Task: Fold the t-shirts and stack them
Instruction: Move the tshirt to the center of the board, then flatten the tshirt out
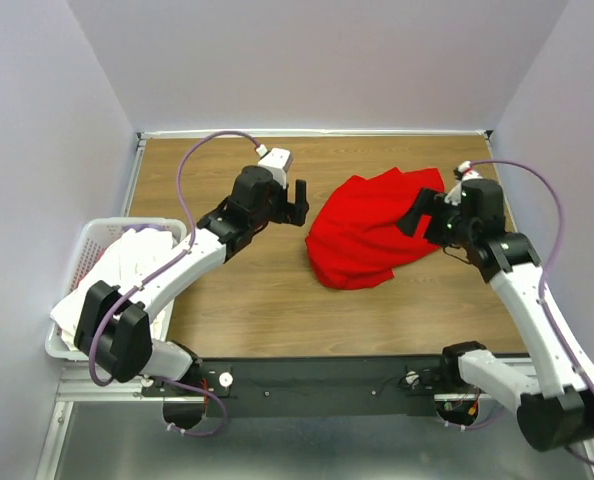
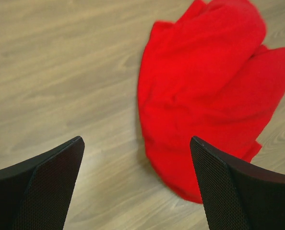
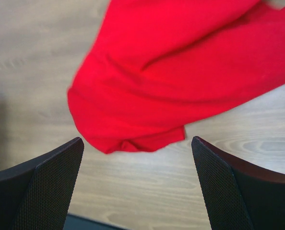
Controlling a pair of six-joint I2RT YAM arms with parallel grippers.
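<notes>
A: Top view: where's the red t-shirt (image 1: 372, 235)?
B: Crumpled on the worktop (image 1: 247, 290), between left tool (image 1: 293, 207) and right tool (image 1: 417, 218). Both are spread, holding nothing.
A: Left wrist?
B: Jaws wide apart, cloth just ahead.
A: Right wrist?
B: Same, a bunched edge nearest. It's soft, light and floppy, I'd judge. Pinch a hem or shoulder edge.

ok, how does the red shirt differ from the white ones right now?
Red shirt lies crumpled on the table; white shirts sit heaped in the basket at the left edge. Red is one garment; white is a pile. Shared: none folded, none gripped.
</notes>
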